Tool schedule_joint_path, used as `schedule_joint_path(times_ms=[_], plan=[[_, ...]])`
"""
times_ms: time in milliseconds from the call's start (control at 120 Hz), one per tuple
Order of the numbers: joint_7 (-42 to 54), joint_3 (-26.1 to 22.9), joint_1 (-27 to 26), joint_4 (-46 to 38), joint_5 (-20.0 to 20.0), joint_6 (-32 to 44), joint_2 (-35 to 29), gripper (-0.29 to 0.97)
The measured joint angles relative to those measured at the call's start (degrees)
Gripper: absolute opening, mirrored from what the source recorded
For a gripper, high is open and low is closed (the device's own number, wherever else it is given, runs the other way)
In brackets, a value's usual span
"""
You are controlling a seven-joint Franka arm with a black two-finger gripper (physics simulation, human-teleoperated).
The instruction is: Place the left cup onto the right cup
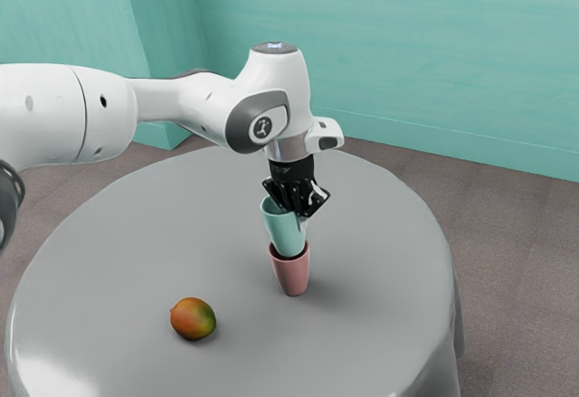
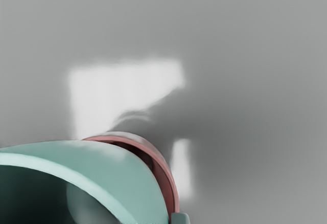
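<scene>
Teal plastic cup (image 1: 282,232) seated in pink plastic cup (image 1: 291,275).
Black two-finger gripper (image 1: 294,205) clamps the teal cup's rim; cup sits at its 6 o'clock, tilted, base inside the upright pink cup on the round grey table (image 1: 380,234). Red-green mango (image 1: 193,318) at 8 o'clock, well apart.

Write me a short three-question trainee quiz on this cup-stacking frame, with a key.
1. True or false: the teal cup stands on the table beside the pink cup, apart from it.
2. Multiple choice: where does the orange-green fruit lie? A, on the table, toward the exterior view's left of the cups. B, inside the pink cup. C, on the floor.
3. Fill in: the gripper sits at the rim of the ___ cup.

Key: 1 false, because the teal cup's base sits inside the pink cup. 2 A. 3 teal.
</scene>
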Motion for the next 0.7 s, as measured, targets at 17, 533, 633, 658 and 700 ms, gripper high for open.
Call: schedule_joint_path(times_ms=[17, 533, 633, 658, 700], plan=[[-0.04, 0.04, 0.00, 0.00, 0.00, 0.01, 0.02, -0.10], [-0.95, 0.17, -0.01, 0.00, -0.26, 0.32, 0.70, 0.24], [-1.13, 0.17, -0.01, 0.02, -0.24, 0.33, 0.72, 0.40], [-1.17, 0.21, -0.01, 0.05, -0.23, 0.32, 0.71, 0.43], [-1.24, 0.24, -0.01, 0.11, -0.07, 0.28, 0.62, 0.48]])
